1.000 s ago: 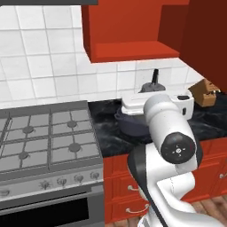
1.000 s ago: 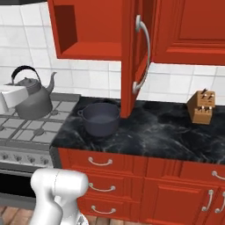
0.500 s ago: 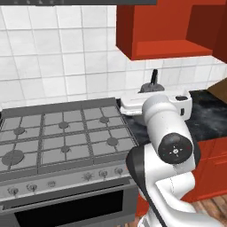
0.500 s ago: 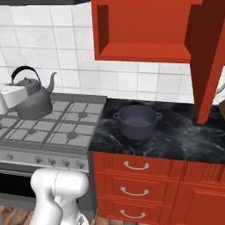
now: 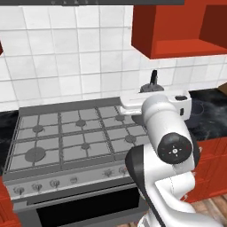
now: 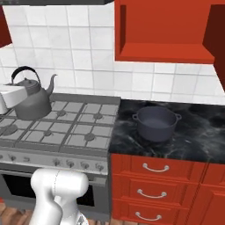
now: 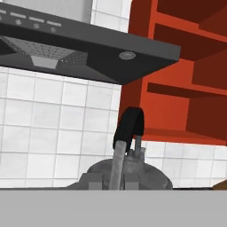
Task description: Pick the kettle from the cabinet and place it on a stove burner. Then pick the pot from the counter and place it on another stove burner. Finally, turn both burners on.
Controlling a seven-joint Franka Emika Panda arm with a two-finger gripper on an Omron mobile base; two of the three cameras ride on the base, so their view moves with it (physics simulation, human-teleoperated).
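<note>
The grey kettle with its arched black handle hangs in my gripper, which is shut on the handle. The kettle is held above the stove; whether it touches the grates I cannot tell. In the left base view only the kettle's handle and the top of its body rise behind my white hand over the stove's right rear. The dark blue-grey pot sits on the black marble counter just right of the stove. The red cabinet with its open niche hangs above the pot.
A grey range hood hangs over the stove. Knobs line the stove's front edge. Red drawers sit under the counter. White tiles cover the back wall. My arm blocks the stove's right front in the left base view.
The base has driven left, so the whole scene slid right in both views and the stove now faces me. The kettle stays gripped in the same place relative to the arm.
</note>
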